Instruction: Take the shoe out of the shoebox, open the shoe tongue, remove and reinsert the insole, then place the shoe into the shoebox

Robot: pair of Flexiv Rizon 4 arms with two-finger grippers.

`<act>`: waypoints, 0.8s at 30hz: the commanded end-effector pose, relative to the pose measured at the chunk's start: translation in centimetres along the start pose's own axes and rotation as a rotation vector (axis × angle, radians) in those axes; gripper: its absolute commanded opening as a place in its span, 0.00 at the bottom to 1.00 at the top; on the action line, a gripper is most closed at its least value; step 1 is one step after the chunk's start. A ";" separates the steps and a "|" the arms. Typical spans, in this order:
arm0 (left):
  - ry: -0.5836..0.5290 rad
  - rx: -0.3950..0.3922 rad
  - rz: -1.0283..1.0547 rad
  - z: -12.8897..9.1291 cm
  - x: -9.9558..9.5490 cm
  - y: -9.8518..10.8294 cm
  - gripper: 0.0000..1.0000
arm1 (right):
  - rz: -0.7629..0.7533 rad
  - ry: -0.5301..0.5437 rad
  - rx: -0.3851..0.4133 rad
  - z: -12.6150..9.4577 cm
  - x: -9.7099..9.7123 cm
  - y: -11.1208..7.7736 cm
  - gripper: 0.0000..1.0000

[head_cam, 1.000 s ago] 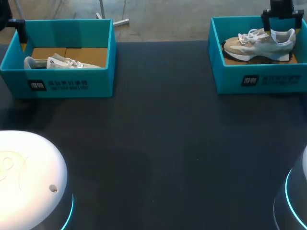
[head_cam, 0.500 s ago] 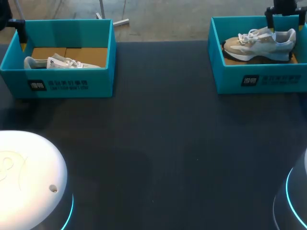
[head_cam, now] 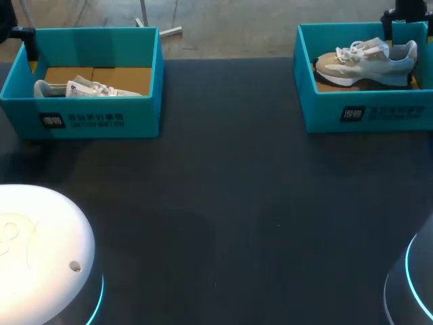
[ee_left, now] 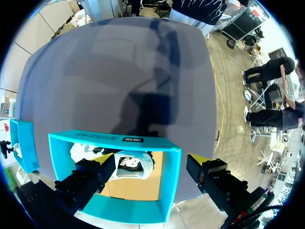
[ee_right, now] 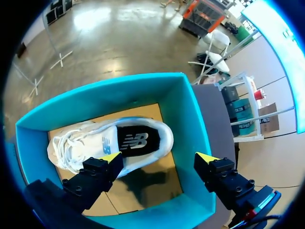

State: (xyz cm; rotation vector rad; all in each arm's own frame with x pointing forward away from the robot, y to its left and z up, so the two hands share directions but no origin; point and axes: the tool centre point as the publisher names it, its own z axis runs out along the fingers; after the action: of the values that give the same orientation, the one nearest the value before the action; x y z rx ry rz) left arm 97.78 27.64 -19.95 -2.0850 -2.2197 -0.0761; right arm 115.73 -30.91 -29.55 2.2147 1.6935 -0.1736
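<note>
The dark counter (head_cam: 223, 189) carries two teal boxes set well apart at its far side, the left shoebox (head_cam: 101, 122) and the right shoebox (head_cam: 365, 112). Each holds a pale sneaker. The left shoe (head_cam: 84, 88) lies low against the near wall of its box. The right shoe (head_cam: 365, 62) sits sole down on the cardboard floor of its box, where its dark insole (ee_right: 136, 141) shows through the collar.

The right tool (ee_right: 158, 158) hangs above the right shoebox with its fingers spread wide, holding nothing, roughly over the heel half of the shoe. The left tool (ee_left: 150, 160) is likewise spread and empty. One of its fingers is over the inside of the left shoebox, and the other is past the side wall.

We judge the box walls to be the main hazard. If the left tool came straight down it would straddle that wall and could crush it or shove the light box along the counter. On the right, a grip taken too near the rim could pinch cardboard together with the shoe, so that the box lifts as well. The loose laces (ee_right: 64, 148) could also snag a finger. A shallow hold on the soft collar might let the shoe tip or slip.
</note>
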 end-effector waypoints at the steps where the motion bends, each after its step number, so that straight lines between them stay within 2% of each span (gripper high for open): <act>1: 0.002 -0.003 0.000 0.0 0.0 -0.2 1.00 | 0.001 -0.002 0.000 0.1 0.1 0.1 1.00; 11: 0.002 -0.003 0.000 0.0 0.0 -0.2 1.00 | 0.001 -0.002 0.000 0.1 0.1 0.1 1.00; 18: 0.002 -0.003 0.000 0.0 0.0 -0.2 1.00 | -0.035 0.054 0.037 0.8 -0.5 1.2 1.00; 24: 0.002 -0.003 0.000 0.0 0.0 -0.2 1.00 | -0.065 0.047 0.038 1.0 -0.6 1.6 1.00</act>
State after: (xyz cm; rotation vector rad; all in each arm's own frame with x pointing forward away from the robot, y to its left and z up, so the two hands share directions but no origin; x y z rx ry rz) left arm 97.78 27.64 -19.95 -2.0850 -2.2197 -0.0761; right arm 116.31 -32.16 -29.77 2.2044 1.7875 -0.1537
